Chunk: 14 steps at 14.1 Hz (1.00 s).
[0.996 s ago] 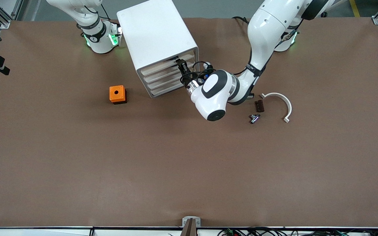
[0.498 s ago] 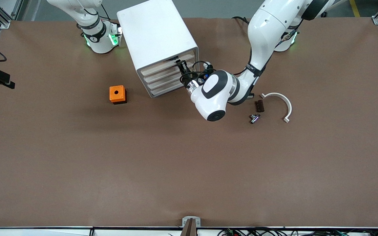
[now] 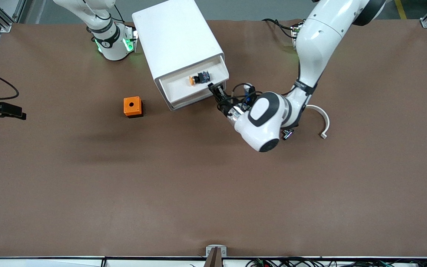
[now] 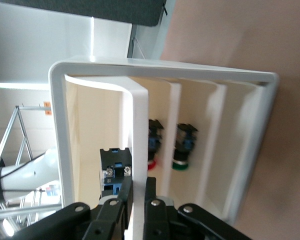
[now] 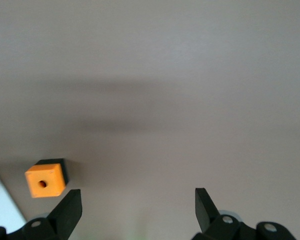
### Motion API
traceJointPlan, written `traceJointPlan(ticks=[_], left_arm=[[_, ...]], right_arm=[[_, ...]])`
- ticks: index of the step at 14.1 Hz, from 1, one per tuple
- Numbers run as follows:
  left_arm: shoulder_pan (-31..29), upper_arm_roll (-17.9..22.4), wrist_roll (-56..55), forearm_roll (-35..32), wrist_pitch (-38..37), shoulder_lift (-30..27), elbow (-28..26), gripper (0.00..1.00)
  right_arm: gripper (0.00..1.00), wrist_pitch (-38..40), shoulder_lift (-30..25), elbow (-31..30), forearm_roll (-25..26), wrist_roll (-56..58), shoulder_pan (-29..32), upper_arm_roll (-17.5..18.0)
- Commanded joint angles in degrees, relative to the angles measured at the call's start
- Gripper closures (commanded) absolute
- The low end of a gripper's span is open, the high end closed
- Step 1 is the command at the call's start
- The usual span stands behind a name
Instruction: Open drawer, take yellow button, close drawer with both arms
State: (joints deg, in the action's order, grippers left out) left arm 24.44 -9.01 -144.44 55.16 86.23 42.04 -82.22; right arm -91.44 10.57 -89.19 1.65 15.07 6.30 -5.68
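Note:
The drawer [image 3: 178,88], uppermost in the white cabinet [image 3: 176,33], stands pulled out. The button [image 3: 197,78], orange cap on a black and blue body, lies in it. My left gripper [image 3: 213,88] is shut on the drawer's front wall at the corner toward the left arm's end. In the left wrist view its fingers [image 4: 121,197] pinch that wall [image 4: 140,130], and the button's black and blue body [image 4: 115,170] shows just inside. My right gripper [image 3: 20,115] is up in the air over the right arm's end of the table, open and empty [image 5: 135,210].
An orange cube with a round hole [image 3: 132,106] stands beside the cabinet toward the right arm's end, also in the right wrist view [image 5: 45,181]. A white curved piece [image 3: 325,115] and a small metal part [image 3: 287,134] lie by the left arm. Lower drawers hold a red-capped [image 4: 151,150] and a green-capped button [image 4: 182,147].
My left gripper has pulled the uppermost drawer out of the cabinet, and the button now shows. My right gripper has moved lower along the front view's edge.

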Motion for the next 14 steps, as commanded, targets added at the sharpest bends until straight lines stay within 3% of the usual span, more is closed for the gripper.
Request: traceJointPlan(ticks=[1,4,5,7,8,9,10,14], left_arm=[[-2.55,-0.05,-0.93,-2.16,-0.28,0.67,1.19,1.0],[-5.01,0.31,-0.93,-3.04,-0.36,0.68,3.2,1.0],[-5.63,0.22,-0.93,-2.87,-0.36,0.68,3.64,0.89],[-7.03,0.13,-0.93,-2.69,-0.45,0.24,4.7,0.35],[-7.73,0.13,-0.93,-2.69,-1.15,0.15,5.75,0.33],[-8.26,0.13,-0.93,-2.6,-1.76,0.15,6.72,0.08],[-8.96,0.13,-0.93,-2.69,-1.77,0.15,7.51,0.0],[-12.21,0.04,2.56,-2.95,-1.77,-0.03,10.59,0.0]], right_arm=[[0.0,0.56,0.42,1.73,1.6,0.32,1.78,0.41],[0.0,1.7,0.33,1.3,1.08,-5.63,1.97,0.49],[0.0,3.27,0.16,1.38,0.81,-9.93,1.53,0.76],[0.0,4.6,-0.11,1.56,0.72,-13.74,-0.14,0.93],[0.0,5.04,-0.37,1.56,0.72,-14.88,-0.58,0.93],[0.0,5.39,-0.37,1.47,0.64,-17.85,-0.67,1.02],[0.0,5.92,-0.55,1.47,0.03,-21.02,-0.93,1.02],[0.0,7.68,-2.12,1.65,-10.15,-40.7,-4.18,1.11]])
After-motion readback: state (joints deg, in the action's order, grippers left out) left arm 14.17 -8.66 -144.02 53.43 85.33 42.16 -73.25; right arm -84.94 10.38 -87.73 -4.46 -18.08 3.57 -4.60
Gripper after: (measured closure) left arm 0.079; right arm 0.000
